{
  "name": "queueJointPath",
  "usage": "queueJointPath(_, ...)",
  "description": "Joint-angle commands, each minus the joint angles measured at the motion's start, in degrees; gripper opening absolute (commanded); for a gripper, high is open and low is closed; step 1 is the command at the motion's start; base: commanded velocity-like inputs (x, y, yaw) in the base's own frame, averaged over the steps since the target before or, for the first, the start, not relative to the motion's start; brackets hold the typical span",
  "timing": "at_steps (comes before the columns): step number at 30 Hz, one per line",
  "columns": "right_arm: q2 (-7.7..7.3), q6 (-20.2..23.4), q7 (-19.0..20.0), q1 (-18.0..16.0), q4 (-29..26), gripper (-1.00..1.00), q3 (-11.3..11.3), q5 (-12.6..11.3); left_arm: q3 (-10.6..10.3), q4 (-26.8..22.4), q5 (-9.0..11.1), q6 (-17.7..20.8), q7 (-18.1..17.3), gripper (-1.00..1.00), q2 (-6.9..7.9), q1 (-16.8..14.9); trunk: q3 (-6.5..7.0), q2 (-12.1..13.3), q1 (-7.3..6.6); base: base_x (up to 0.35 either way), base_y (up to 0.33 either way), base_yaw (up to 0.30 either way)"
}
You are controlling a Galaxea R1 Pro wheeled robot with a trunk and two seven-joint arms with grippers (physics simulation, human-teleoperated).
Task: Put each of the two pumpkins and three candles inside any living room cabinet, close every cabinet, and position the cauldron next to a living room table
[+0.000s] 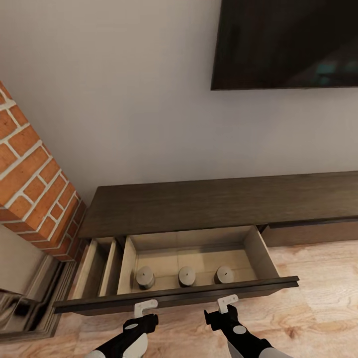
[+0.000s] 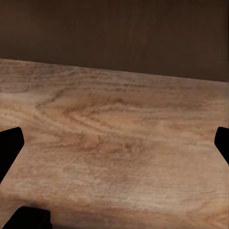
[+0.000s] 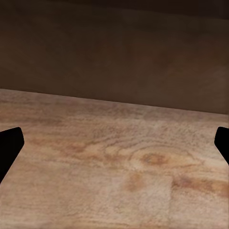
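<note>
Risk first: the drawer [image 1: 199,258] of the cabinet [image 1: 219,204] is pulled out, its dark front panel [image 1: 179,296] just ahead of both claws. Left claw [image 1: 145,309] and right claw [image 1: 227,304] hang low over the floor [image 1: 318,298], fingers aimed at that panel. In both wrist views the black fingertips [image 2: 9,145] sit at opposite edges of the frame with bare floor between, so I judge both claws spread and holding nothing.

What could go wrong:
- Uneven push — one claw leading the other could skew the drawer and jam it.
- A hard shove could tip or roll the candles; all three stand upright in a row just behind the front panel — left candle [image 1: 145,277], middle candle [image 1: 187,276], right candle [image 1: 224,274].
- Fingers so close to the panel's lower edge could slip under it instead of pressing it.
- A narrower compartment of the same drawer [image 1: 99,271] lies beyond the left claw and is easy to miss.
- No pumpkins in the drawer — closing now may be premature.

Materials: cabinet is dark-brown matte wood, flat fronts, no handles. Drawer interior is light tan, boxy. Candles are short stout cylinders, each with a wick nub. Floor is pale wood grain, smooth. Red brick column [image 1: 35,184] beyond the left claw; a dark glossy screen [image 1: 288,42] hangs on the plain wall [image 1: 124,99] above.
</note>
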Motion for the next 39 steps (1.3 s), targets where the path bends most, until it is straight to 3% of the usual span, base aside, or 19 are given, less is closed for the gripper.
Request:
queueJointPath(1, 0.00, 0.0, 0.0, 0.0, 0.0, 1.00, 0.0, 0.0, 0.0, 0.0, 0.0, 0.0, 0.0, 1.00, 0.00, 0.0, 0.00, 0.0, 0.00, 0.000, 0.000, 0.000)
queueJointPath(17, 0.02, 0.0, 0.0, 0.0, 0.0, 1.00, 0.0, 0.0, -0.2, -1.7, -0.1, 0.0, -0.5, 1.00, 0.12, -0.1, 0.00, 0.0, 0.00, 0.005, 0.000, 0.000)
queueJointPath(39, 0.06, 0.0, -0.1, 0.0, -1.1, 1.00, -0.2, 0.0, -0.2, -1.8, -0.1, -0.1, -0.5, 1.00, 0.09, -0.1, 0.00, 0.0, 0.00, 0.158, 0.000, 0.000)
